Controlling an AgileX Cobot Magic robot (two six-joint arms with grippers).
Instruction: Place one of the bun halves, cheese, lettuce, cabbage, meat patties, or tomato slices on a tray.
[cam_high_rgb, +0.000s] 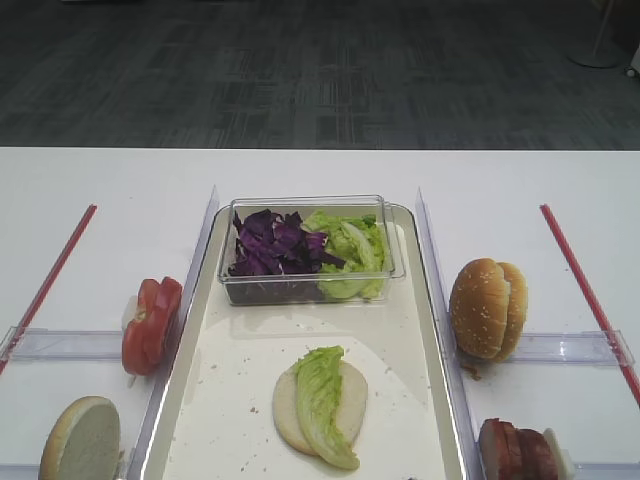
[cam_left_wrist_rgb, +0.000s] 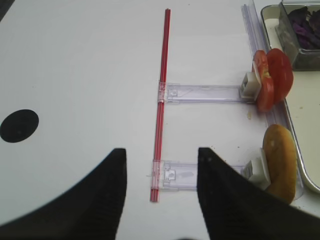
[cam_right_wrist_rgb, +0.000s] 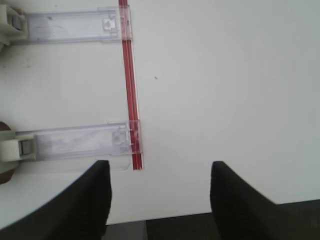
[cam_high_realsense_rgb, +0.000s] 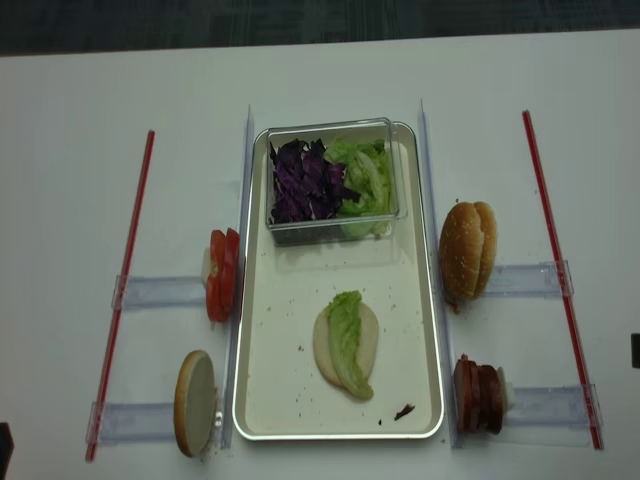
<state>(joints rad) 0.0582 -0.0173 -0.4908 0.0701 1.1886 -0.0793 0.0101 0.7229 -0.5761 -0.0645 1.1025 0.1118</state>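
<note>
Right gripper (cam_right_wrist_rgb: 159, 200): wide, empty, well right of tray (cam_high_rgb: 432, 330). Left gripper (cam_left_wrist_rgb: 161, 197): likewise, left. Lettuce (cam_high_rgb: 322, 400) atop bun half (cam_high_rgb: 352, 392), mid-tray: stacking begun.

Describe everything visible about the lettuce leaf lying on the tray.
The lettuce leaf is one elongated, crinkled, light-green piece with a paler rib along its length. It lies flat, running lengthwise down the middle of a bun half that rests cut face up on the tray. Its lower tip hangs past the bun's near edge over the tray floor. It sits apart from the clear tub holding more greens and purple cabbage. Nothing else touches it.
</note>
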